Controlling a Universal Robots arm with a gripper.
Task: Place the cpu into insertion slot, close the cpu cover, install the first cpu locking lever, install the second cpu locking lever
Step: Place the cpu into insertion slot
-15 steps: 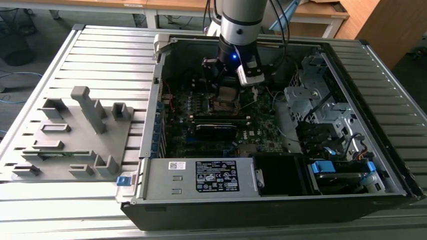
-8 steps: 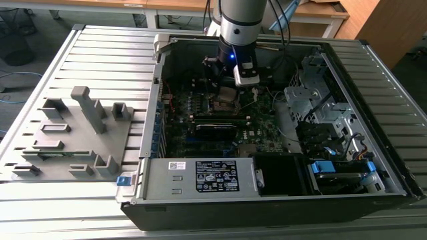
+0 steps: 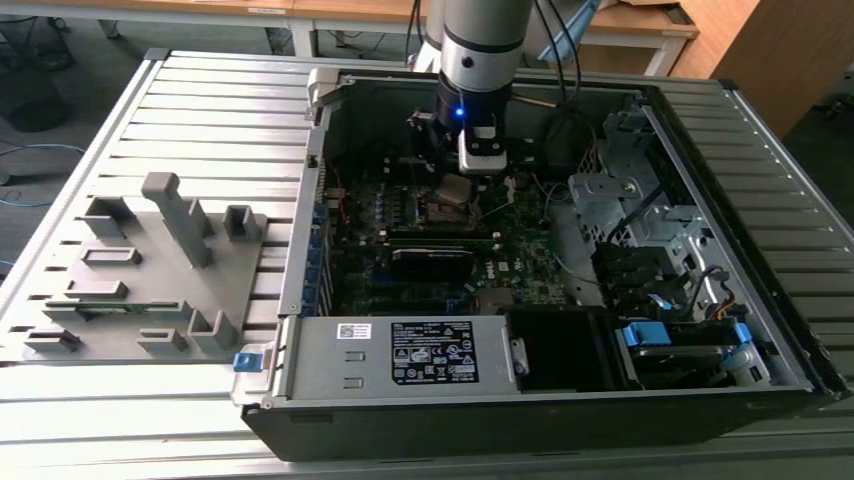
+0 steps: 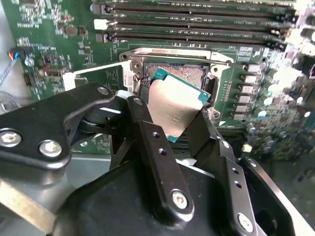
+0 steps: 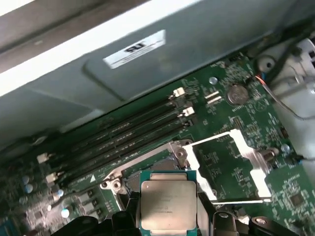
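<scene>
Exterior view: the gripper (image 3: 459,185) hangs inside the computer case (image 3: 747,130), low over the circuit board (image 3: 527,275).

Second wrist view: fingers (image 4: 147,132) clenched on the cpu (image 4: 172,108), held tilted just above the insertion slot (image 4: 192,73). The risk, I'd say: landing askew, 1 corner first, could bend contacts or leave it unseated.

First wrist view: the cpu cover (image 5: 253,164) stands swung open beside the slot. 1 white label (image 5: 135,49) sits on the case wall; its print I leave unread.

The cpu (image 4: 173,109) apparently hangs over the insertion slot (image 4: 183,73).
</scene>
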